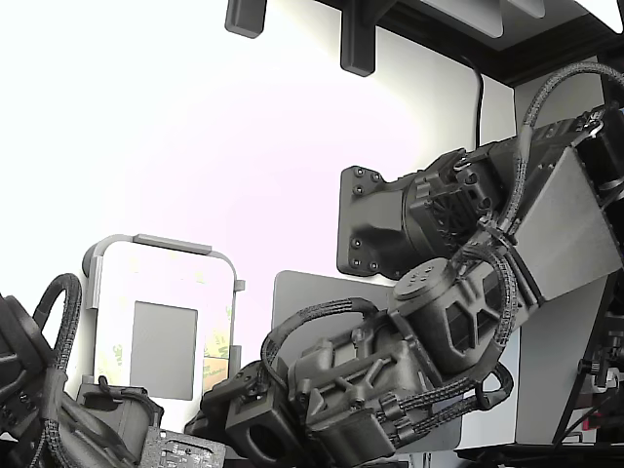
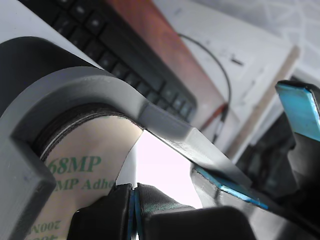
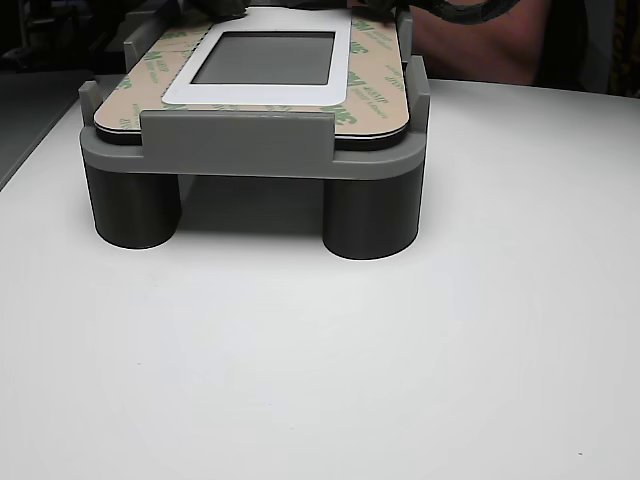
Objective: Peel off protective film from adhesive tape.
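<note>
In the wrist view the protective film [image 2: 82, 172], a pale-yellow liner with green lettering, lies on the white panel [image 2: 167, 172] inside the grey fixture [image 2: 100, 85]. Its edge curves up and runs into my gripper [image 2: 134, 212], whose two dark fingers [image 2: 157, 202] press their blue pads together on it. The adhesive tape under the liner does not show. In the exterior view my arm [image 1: 390, 370] reaches down to the panel's [image 1: 166, 283] lower right edge, where a yellow-green strip [image 1: 216, 356] shows; the fingertips are hidden there.
The fixture [image 3: 240, 150] stands on round legs on a white table [image 3: 320, 350], holding the panel with its grey rectangle [image 3: 265, 58]. A second arm [image 1: 97, 419] sits at the exterior view's lower left. A blue-padded finger [image 2: 300, 107], a keyboard [image 2: 120, 55] and a cable [image 2: 225, 85] lie beyond.
</note>
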